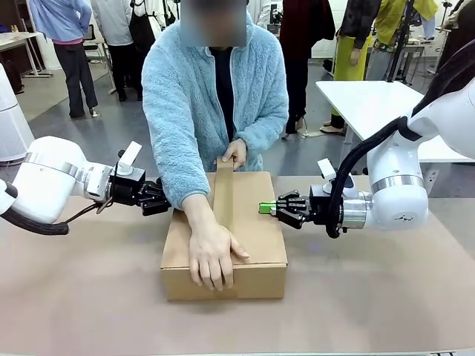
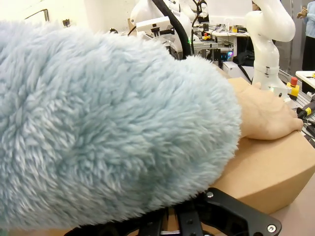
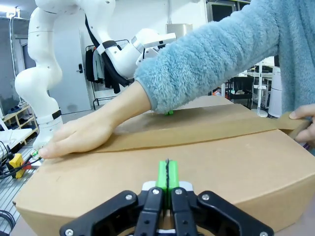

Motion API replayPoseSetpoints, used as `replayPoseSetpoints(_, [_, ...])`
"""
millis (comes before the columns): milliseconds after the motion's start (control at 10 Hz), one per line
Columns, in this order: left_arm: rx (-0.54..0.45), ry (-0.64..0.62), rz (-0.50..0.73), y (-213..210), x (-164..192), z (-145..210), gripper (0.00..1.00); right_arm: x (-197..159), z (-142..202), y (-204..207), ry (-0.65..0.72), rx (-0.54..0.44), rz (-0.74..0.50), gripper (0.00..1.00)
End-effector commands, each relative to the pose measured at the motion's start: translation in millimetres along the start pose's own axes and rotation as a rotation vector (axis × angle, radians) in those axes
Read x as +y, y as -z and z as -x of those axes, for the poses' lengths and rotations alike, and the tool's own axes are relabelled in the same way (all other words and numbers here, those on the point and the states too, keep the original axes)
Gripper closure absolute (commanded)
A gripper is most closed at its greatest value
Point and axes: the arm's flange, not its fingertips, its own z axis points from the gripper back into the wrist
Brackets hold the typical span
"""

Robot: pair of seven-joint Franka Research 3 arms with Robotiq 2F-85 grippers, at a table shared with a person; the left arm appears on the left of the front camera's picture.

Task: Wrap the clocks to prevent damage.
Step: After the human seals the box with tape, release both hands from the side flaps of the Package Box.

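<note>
The table [image 1: 89, 297] carries a plain pinkish-tan surface that spans the full width of the front view. One item rests directly on it: a closed brown cardboard box [image 1: 256, 222], set at the table's middle with a short side facing the camera. A strip of brown tape [image 1: 223, 194] runs lengthwise along the centre of the box lid. In the right wrist view the box [image 3: 206, 167] lies directly ahead of the green fingertips [image 3: 167, 174], with their tips over its lid. In the left wrist view the box [image 2: 275, 172] lies just beyond the black fingers [image 2: 221, 214].
</note>
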Motion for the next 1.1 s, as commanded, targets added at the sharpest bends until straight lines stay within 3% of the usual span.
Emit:
replayPoseSetpoints(0, [0.002,0.007,0.000,0.2,-1.2,0.8,0.99,0.4,1.7,0.7,0.002,0.005,0.001,0.99])
replayPoseSetpoints(1000, [0.002,0.007,0.000,0.2,-1.2,0.8,0.99,0.4,1.7,0.7,0.002,0.005,0.001,0.99])
